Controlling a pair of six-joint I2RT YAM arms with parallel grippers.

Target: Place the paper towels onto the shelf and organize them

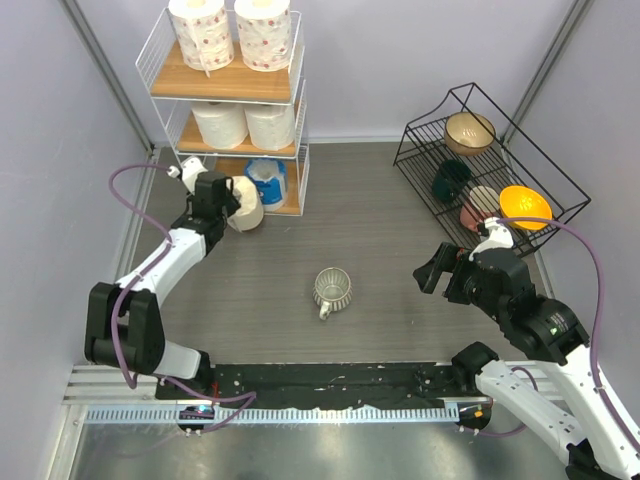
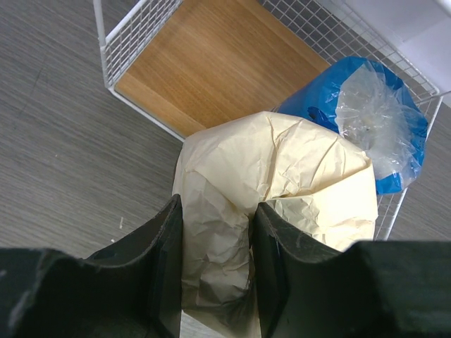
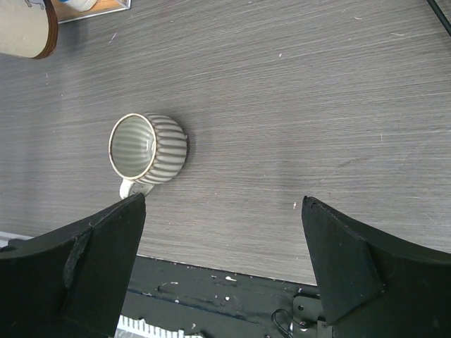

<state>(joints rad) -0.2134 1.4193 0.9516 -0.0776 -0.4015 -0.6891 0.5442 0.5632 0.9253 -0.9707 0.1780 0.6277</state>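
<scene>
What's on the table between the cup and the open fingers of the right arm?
Nothing. Only bare gray table lies between the mug and the right arm's open fingers. The top view shows that gap best.

Black fingers (image 2: 163,271) are pinching a fold of the crumpled cream paper roll (image 2: 303,183). A blue plastic-wrapped roll (image 2: 380,120) is just behind it on the wood-floored white wire shelf (image 2: 211,63), with grey counter (image 2: 56,162) to the left.

Left end effector (image 2: 217,211) clenched, right (image 3: 224,203) spread
</scene>
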